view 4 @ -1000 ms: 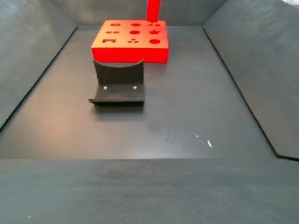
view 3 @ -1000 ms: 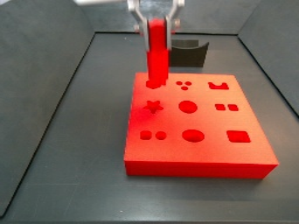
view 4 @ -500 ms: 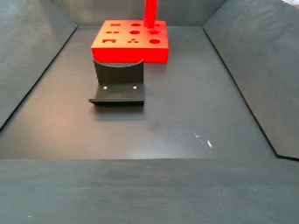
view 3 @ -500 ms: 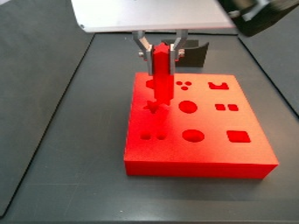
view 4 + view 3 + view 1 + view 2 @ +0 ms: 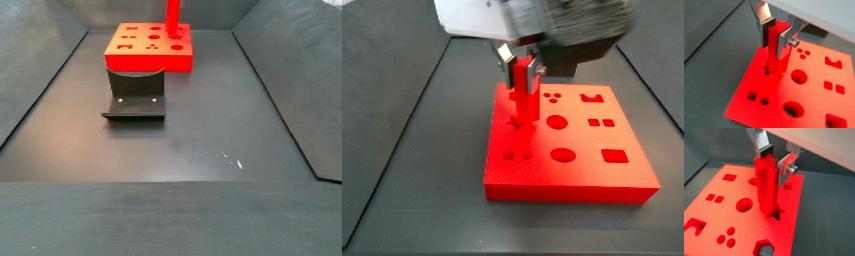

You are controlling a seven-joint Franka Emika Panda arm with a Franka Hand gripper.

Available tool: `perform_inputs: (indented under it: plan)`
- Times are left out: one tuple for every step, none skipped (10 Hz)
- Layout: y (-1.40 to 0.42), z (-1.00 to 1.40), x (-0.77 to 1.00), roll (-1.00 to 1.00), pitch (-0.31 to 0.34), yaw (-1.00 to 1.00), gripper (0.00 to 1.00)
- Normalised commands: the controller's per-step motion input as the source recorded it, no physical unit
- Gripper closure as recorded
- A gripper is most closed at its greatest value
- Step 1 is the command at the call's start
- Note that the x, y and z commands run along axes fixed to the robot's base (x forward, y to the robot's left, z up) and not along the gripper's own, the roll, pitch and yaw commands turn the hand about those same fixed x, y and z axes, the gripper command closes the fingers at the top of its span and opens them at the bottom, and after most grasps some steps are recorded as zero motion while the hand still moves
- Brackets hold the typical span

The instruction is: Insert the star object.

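The star object (image 5: 773, 55) is a slim red peg, held upright. My gripper (image 5: 775, 40) is shut on its upper part, with a silver finger (image 5: 784, 44) on each side. It also shows in a wrist view (image 5: 765, 188) with the gripper (image 5: 774, 161) around it. The peg's lower end is just above and beside the star-shaped hole (image 5: 517, 122) of the large red block (image 5: 589, 165). In a side view the gripper (image 5: 521, 62) hangs over the block's far left part. In a side view only the peg (image 5: 173, 12) shows above the block (image 5: 134, 58).
The red block (image 5: 817, 95) has several other holes: round, square and notched shapes (image 5: 744, 204). A dark curved fixture (image 5: 135, 97) stands on the floor beside the block. Grey walls enclose the dark floor (image 5: 174, 170).
My gripper has come down with the peg and shifted toward the star-shaped hole. The peg's lower end is not yet in that hole. The block has not moved.
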Motion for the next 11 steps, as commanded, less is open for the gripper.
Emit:
perform_inputs:
  plan:
    - [0.0,-0.25,-0.27,-0.16,0.01,-0.78,1.0]
    - [0.13,0.0,-0.29,-0.13,0.006,-0.58,1.0]
    - [0.08,0.07,-0.14,-0.1,-0.043,-0.15,1.0]
    - [0.0,0.0,0.02,0.0,0.0,0.0,1.0]
    - [0.0,-0.01,0.22,0.0,0.043,0.21,1.0]
    - [0.02,-0.15,0.27,0.01,0.064,0.33,1.0]
    - [0.11,-0.2,0.17,0.0,0.046,0.33,1.0]
    - [0.0,-0.21,-0.17,-0.14,0.001,0.15,1.0]
    - [0.0,-0.04,-0.3,-0.17,0.0,0.03,1.0]
    - [0.0,-0.03,-0.33,-0.13,-0.027,0.0,1.0]
    - [0.0,-0.05,-0.35,-0.09,-0.037,0.0,1.0]
